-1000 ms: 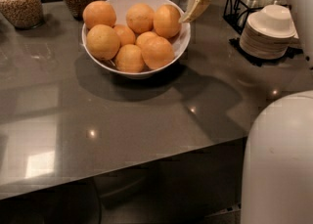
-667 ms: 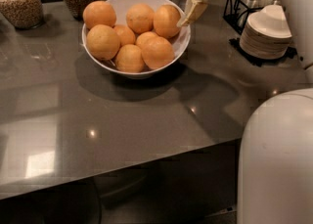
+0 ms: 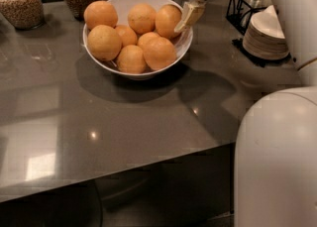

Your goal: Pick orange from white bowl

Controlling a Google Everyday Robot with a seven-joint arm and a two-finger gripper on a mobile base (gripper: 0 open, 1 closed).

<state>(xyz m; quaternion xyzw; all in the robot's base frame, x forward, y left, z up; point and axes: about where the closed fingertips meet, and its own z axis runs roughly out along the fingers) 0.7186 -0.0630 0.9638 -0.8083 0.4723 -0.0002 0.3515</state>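
Orange [image 3: 167,20] and its neighbours: bright orange, finely dimpled peel. White bowl [image 3: 144,75]: plain glossy white. Tool [image 3: 181,3], at the bowl's far-right rim, fingers apart: cream. Worktop [image 3: 148,127]: dark grey, glossy. Jars [image 3: 20,4]: clear, brown speckled fill. Dish stack [image 3: 265,35]: white.

The gripper [image 3: 181,4] hangs over the bowl's [image 3: 133,75] right rim. Its spread fingers [image 3: 190,15] flank the rightmost orange [image 3: 166,20].
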